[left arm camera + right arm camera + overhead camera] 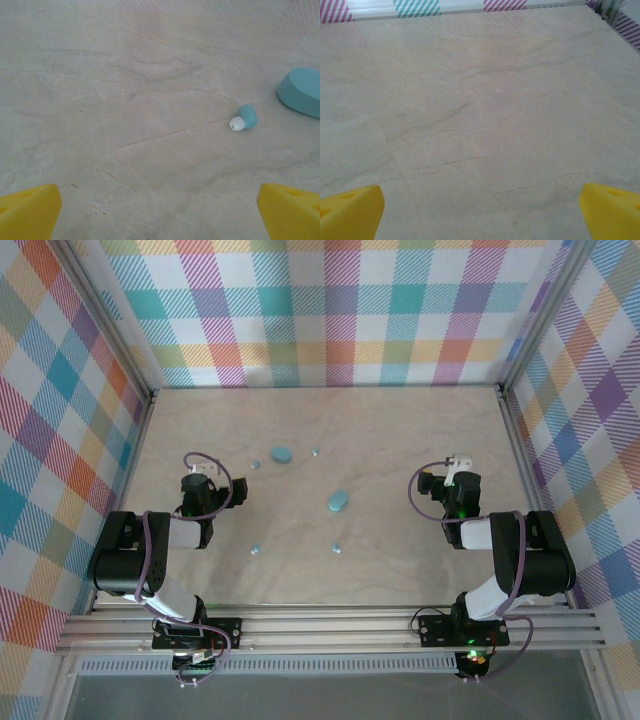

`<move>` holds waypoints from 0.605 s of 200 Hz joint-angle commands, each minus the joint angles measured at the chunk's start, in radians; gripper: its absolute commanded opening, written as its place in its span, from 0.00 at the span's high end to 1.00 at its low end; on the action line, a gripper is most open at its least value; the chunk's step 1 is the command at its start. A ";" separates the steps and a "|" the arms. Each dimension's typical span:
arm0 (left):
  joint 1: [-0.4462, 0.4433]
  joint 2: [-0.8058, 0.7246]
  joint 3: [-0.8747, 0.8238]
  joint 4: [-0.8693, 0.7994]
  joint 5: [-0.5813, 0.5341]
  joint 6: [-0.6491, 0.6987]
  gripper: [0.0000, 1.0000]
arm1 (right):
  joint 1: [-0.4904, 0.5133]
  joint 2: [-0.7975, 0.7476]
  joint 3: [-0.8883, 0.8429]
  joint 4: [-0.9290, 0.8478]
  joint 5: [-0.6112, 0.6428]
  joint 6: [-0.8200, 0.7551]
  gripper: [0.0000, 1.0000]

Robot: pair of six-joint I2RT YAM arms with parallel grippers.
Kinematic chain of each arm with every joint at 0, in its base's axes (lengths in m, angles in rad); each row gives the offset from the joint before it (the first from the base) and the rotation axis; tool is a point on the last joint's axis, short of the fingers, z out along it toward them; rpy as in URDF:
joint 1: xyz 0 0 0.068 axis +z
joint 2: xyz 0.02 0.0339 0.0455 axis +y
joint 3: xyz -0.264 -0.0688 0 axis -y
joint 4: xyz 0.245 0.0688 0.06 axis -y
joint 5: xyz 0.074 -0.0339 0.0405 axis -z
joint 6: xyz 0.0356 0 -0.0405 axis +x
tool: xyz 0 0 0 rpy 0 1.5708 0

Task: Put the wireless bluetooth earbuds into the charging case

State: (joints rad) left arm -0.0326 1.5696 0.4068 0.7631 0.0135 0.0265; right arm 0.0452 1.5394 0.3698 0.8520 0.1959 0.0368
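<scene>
**A:** On the tabletop (420,430), what do we see?

**B:** We see a far-left earbud (257,467) just beside the far case (281,454) and a far-right earbud (315,452) on its other side. A near-left earbud (255,550) and a near-right earbud (337,548) lie closer to our bases. The middle case (339,501) lies slantwise between the pairs.

**A:** Which way does one point?

**B:** From our left wrist, the far-left earbud's white tip (236,124) aims lower-left, its long axis slanted.

**A:** Our pincers?

**B:** Left pincer (160,215) and right pincer (480,215) both gape, empty.
</scene>
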 commanded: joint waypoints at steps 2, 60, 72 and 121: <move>-0.011 -0.005 0.020 0.035 -0.009 0.014 0.00 | -0.003 -0.007 0.018 0.022 -0.019 0.005 0.00; -0.010 -0.003 0.020 0.036 -0.009 0.012 0.00 | -0.002 -0.007 0.018 0.021 -0.019 0.006 0.00; -0.011 -0.005 0.020 0.035 -0.009 0.014 0.00 | -0.002 -0.007 0.019 0.021 -0.019 0.006 0.00; -0.010 -0.085 0.138 -0.239 0.011 0.019 0.00 | -0.004 -0.017 0.029 -0.006 -0.028 0.005 0.00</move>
State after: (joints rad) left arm -0.0326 1.5532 0.4572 0.6682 0.0139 0.0280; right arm 0.0452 1.5394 0.3698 0.8520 0.1951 0.0368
